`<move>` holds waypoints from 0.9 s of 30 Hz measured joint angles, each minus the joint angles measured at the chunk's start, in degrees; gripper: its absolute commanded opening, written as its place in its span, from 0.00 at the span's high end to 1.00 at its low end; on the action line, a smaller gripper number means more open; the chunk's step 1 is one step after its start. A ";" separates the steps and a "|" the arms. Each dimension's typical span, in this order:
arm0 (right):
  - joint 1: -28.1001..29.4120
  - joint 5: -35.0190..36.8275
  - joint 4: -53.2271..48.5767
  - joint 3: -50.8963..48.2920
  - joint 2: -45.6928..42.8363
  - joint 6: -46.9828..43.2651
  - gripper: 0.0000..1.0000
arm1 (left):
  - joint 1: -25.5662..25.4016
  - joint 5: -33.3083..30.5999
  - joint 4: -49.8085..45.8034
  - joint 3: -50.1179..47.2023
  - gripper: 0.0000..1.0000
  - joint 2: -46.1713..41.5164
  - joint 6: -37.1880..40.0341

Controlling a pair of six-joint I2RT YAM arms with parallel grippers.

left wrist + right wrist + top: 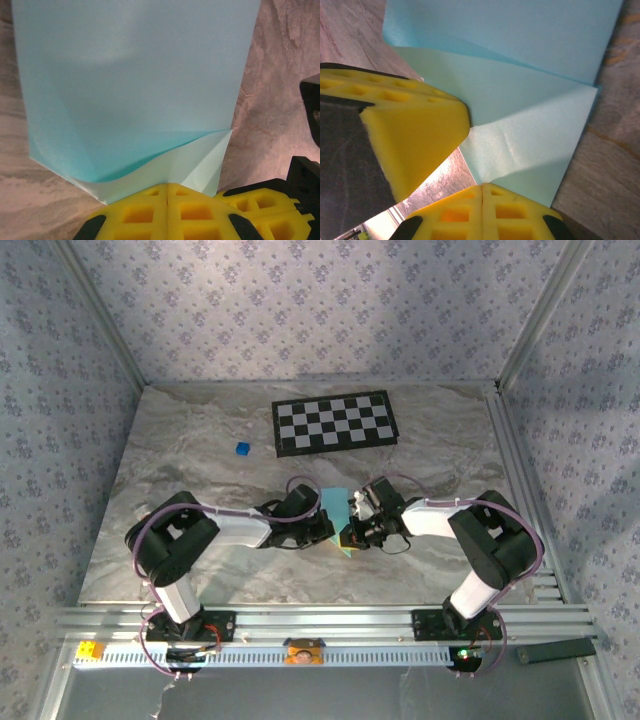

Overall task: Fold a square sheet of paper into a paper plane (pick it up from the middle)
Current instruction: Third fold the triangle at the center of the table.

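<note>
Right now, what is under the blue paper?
The marbled table shows beside the paper; the part beneath it is covered. The left gripper and right gripper are shut on its folded edge.

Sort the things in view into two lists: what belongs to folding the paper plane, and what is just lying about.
Belongs to the job:
- light-blue sheet of paper, one corner already folded over
- left gripper, shut on the paper's edge
- right gripper, shut on the paper too

Just lying about:
- black-and-white checkerboard
- small dark-blue cube
</note>
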 measured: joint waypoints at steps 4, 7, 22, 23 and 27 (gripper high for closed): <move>0.00 0.04 0.33 0.00 0.11 0.00 1.00 | 1.88 2.21 1.20 -0.85 1.00 0.00 0.48; 0.00 0.11 0.68 -0.04 0.11 0.02 1.00 | 3.67 3.50 1.40 -1.14 1.00 -0.02 1.25; -0.11 0.24 2.29 -0.63 0.11 0.02 1.00 | 10.01 5.73 1.64 -3.89 0.99 -2.08 5.73; -0.11 0.24 2.32 -0.63 0.11 0.02 1.00 | 10.34 5.86 1.64 -4.09 0.99 -2.21 5.86; -0.11 0.24 2.36 -0.66 0.11 0.02 1.00 | 11.54 5.90 1.55 -4.70 0.98 -2.82 6.49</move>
